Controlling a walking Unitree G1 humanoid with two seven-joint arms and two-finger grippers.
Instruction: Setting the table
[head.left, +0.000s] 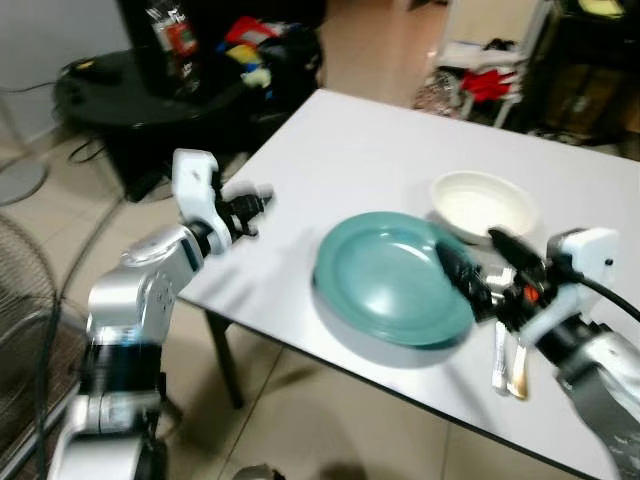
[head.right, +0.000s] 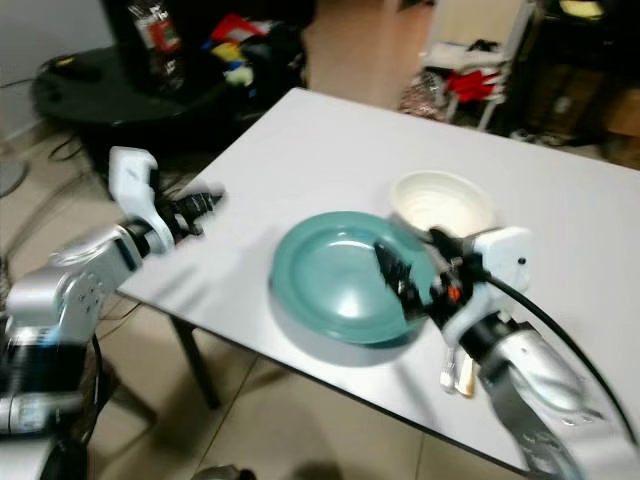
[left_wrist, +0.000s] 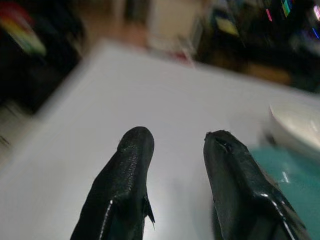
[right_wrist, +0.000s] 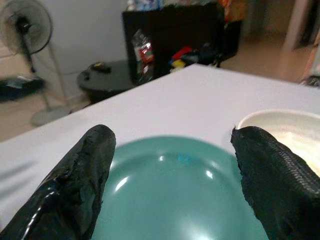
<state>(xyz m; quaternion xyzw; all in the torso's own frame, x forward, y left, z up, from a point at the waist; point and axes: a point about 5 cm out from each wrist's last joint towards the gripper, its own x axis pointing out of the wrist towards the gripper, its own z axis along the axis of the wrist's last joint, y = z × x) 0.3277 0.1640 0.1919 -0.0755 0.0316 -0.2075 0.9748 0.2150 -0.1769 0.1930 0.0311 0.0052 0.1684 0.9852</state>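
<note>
On the white rectangular surface (head.left: 380, 150) in front of me, I am looking at a wide round teal plate (head.left: 390, 278) lying flat close to the near edge, with a cream round bowl (head.left: 483, 204) just beside it on the far side. I am judging the plate to be stiff, glazed and slippery, fairly heavy for its size and breakable if it drops, so I am thinking the rim nearest the robot is the place to take hold, one finger over and one under. The bowl is looking lighter but just as fragile, and its upright wall is offering the better pinch. Some pale cutlery (head.left: 508, 362) is lying to the right of the plate; I cannot make out which pieces.

The right end effector (head.left: 478, 268) is hovering over the plate's right rim, fingers spread wide and holding nothing; through its wrist camera the plate and bowl are showing between the two black fingers (right_wrist: 80, 175). The left end effector (head.left: 253, 205) is hanging above the bare left part of the surface, well apart from the plate, fingers parted and empty.
</note>
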